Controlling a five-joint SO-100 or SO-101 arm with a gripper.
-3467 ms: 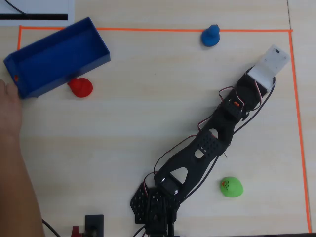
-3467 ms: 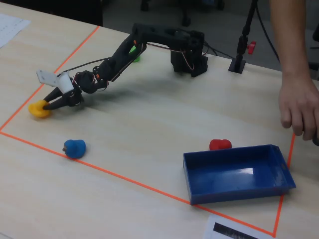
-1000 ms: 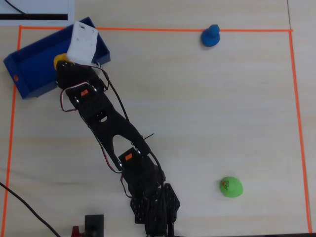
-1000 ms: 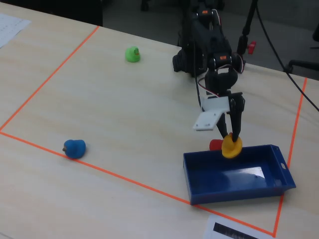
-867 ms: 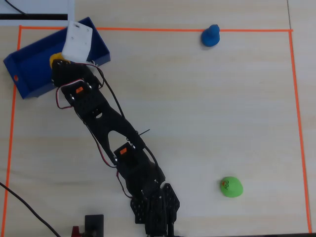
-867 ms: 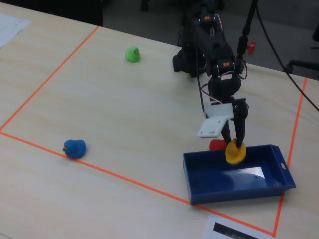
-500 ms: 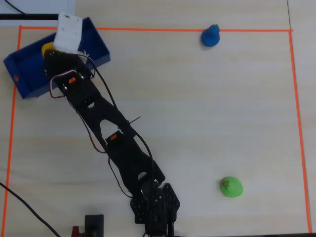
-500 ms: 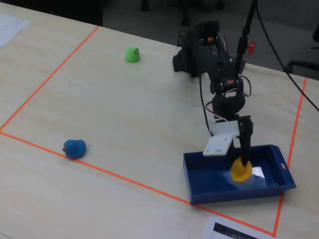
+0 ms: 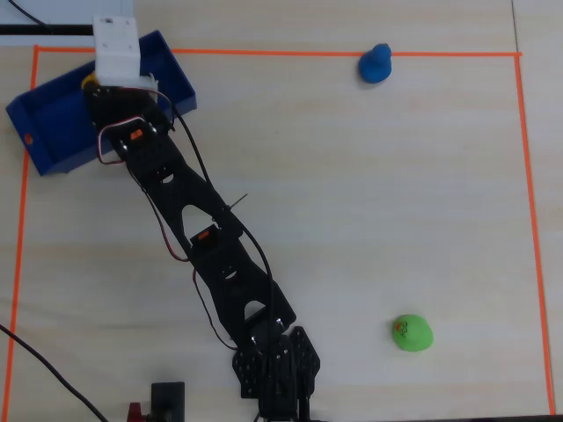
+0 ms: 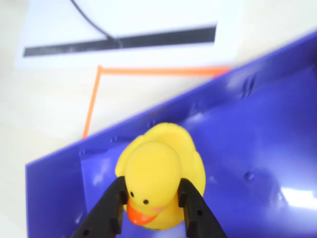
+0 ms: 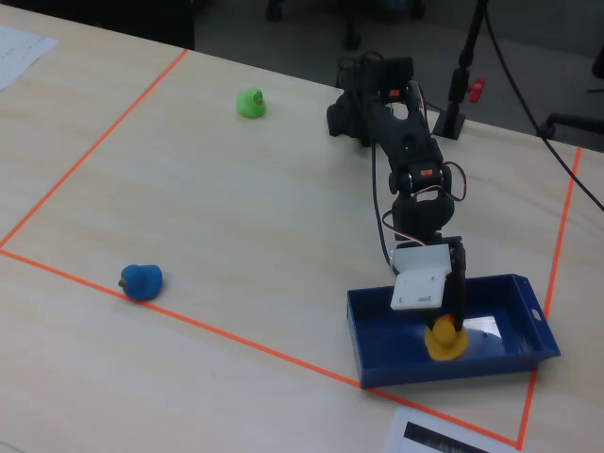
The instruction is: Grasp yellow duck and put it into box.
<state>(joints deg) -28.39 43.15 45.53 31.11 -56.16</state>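
Compared with half a second ago, the arm has reached further over the blue box (image 11: 528,351) and lowered: the yellow duck (image 10: 161,178) now sits down inside the tray, at or just above the floor, where before it hung a little higher near the inner wall. The claw (image 10: 151,210) is narrow, its two black fingers (image 10: 111,208) pressed against the duck's sides just below the head, so it is holding the duck. In the wrist view the orange beak points toward the camera, and the box's blue wall runs diagonally just behind the duck. Beyond that wall lie an orange tape corner (image 10: 99,72) and a white sheet with a black bar (image 10: 129,39).

In the overhead view the white wrist-camera housing (image 9: 116,48) covers most of the duck; only a sliver of yellow shows at its left edge, over the box (image 9: 53,123).

Well away from the claw, in the fixed view, a blue toy (image 11: 142,281) rests beside the near tape line and a green duck-shaped toy (image 11: 250,102) sits near the arm's base. Neither stands in the claw's way.
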